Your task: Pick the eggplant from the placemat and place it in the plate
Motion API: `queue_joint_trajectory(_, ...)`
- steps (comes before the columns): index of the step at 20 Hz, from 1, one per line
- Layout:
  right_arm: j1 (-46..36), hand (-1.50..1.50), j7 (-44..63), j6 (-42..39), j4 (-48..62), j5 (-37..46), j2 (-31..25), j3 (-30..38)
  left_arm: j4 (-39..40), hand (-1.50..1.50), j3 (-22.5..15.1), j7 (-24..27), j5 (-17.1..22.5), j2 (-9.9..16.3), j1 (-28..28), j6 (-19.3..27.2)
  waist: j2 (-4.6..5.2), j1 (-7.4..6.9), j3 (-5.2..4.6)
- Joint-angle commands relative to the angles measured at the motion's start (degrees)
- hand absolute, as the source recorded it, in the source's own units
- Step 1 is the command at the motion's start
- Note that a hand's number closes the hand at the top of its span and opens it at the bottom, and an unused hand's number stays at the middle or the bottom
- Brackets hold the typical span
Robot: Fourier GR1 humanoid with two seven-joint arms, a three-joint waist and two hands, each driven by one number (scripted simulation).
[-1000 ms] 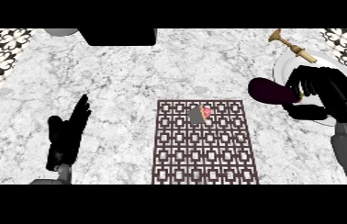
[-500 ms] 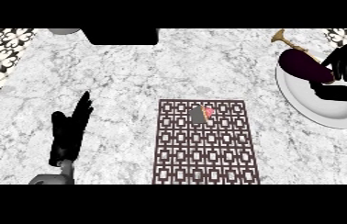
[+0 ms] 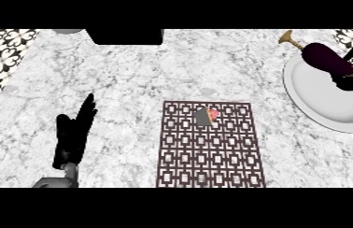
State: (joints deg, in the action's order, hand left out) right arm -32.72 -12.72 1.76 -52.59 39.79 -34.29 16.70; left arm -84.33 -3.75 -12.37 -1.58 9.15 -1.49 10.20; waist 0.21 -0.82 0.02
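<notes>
The left hand (image 3: 74, 134) rests at about 8 o'clock on the counter (image 3: 138, 82), open, with its fingers straight and pointing up. It looks the same as it did a second ago.

The placemat (image 3: 211, 145) lies in the middle, low down, toward 6 o'clock. The eggplant is not on it. Only a small grey and pink thing (image 3: 208, 116) sits near the far end of the mat, and it has not moved.

The big change is far off at 2 o'clock. A second ago the eggplant (image 3: 325, 59) hung in the air beside the mat, held by the right hand. Now it is over the white plate (image 3: 310, 98), with a separate tan thing (image 3: 291, 38) sticking out past the rim. The right hand (image 3: 345, 80) has slid almost out of sight at the right edge. Only a dark bit of it shows, and I cannot tell if its fingers are open or closed.

I think the job is almost done. I cannot tell if the eggplant is lying on the plate or just above it. If the hand lets go, the task should be finished
</notes>
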Motion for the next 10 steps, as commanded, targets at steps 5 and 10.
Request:
queue_joint_trajectory(5,-9.2,1.5,-4.7,-0.5,23.3,4.4,-3.5,-0.9,-1.5,0.0,-0.7,-0.4,-0.9,-0.3,0.7,-0.5,0.42,-1.35,0.08)
queue_joint_trajectory(10,-7.4,1.5,-10.9,-7.0,31.1,5.2,-4.5,-2.4,-0.5,0.0,-0.9,0.5,-1.2,-1.4,-0.3,0.0,0.53,-1.19,0.11)
